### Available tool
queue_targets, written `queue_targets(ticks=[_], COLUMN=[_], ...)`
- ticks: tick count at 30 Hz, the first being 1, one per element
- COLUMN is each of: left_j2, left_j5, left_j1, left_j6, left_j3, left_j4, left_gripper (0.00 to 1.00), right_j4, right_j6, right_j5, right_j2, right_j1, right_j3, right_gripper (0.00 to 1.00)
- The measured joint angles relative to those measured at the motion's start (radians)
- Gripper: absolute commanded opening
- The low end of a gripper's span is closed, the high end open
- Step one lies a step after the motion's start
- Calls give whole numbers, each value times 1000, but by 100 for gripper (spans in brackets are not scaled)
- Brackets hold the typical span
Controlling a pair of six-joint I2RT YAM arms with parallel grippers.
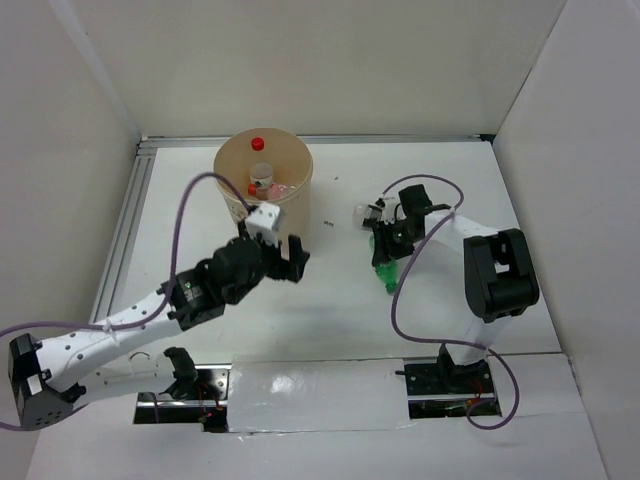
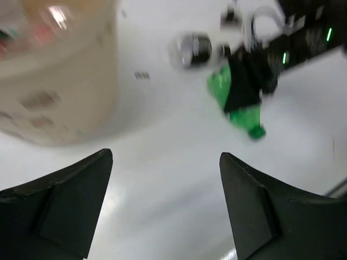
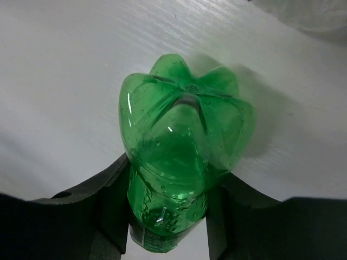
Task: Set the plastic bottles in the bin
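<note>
Clamping the green bottle (image 3: pixel 184 135) in the closed right gripper (image 3: pixel 165 211), low by the table (image 1: pixel 340 320), well right of the bin (image 1: pixel 298 195), with the left gripper (image 2: pixel 165 162) spread open and empty; next, likely lifting and carrying it across above the bin.

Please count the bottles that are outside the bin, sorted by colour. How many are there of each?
Green bottle: 1, held in the right gripper
Clear bottle: 1
Total: 2
</note>
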Motion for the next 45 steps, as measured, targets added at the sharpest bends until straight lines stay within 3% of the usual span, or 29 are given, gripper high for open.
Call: queue_targets(ticks=[2, 5, 9, 15, 19, 22, 24, 25, 26, 27, 29, 33, 37, 42, 45], left_j2=[-37, -43, -25, 5, 8, 13, 16, 16, 16, 16, 12, -13, -22, -33, -32], left_j5=[18, 32, 35, 32, 32, 32, 32, 32, 32, 31, 31, 29, 24, 19, 19], left_j1=[-53, -152, -248, -281, -289, -293, -293, -293, -293, -292, -293, -294, -301, -302, -302], left_j6=[-38, -106, -205, -316, -344, -359, -363, -364, -364, -366, -369, -388, -391, -392, -390], left_j3=[-121, -269, -377, -438, -446, -446, -446, -446, -446, -446, -447, -463, -472, -485, -491], left_j4=[15, 13, 21, 60, 91, 102, 108, 111, 112, 113, 115, 116, 114, 116, 115], left_gripper=[91, 91, 91, 91, 91, 91, 91, 91, 91, 91, 91, 91, 91, 91, 91], right_j4=[-13, -81, -197, 32, 172, 212, 239, 242, 244, 231, 221, 188, 150, -24, -143], right_j6=[-20, -103, -238, -202, -83, -29, 5, 21, 34, 43, 42, 18, -108, -476, -711], right_j5=[-14, -96, -264, -423, -502, -510, -509, -508, -505, -504, -496, -477, -470, -451, -377], right_j2=[-4, -8, -9, -37, 127, 229, 308, 354, 393, 427, 490, 509, 444, 275, 195], right_j1=[-1, -8, -11, 37, 151, 212, 250, 270, 283, 294, 310, 292, 198, 6, -47], right_j3=[12, 84, 392, 808, 1148, 1242, 1275, 1289, 1298, 1309, 1330, 1332, 1310, 1122, 953], right_gripper=[26, 24, 24, 33, 47, 48, 56, 84, 84, 93, 98, 100, 100, 93, 86])
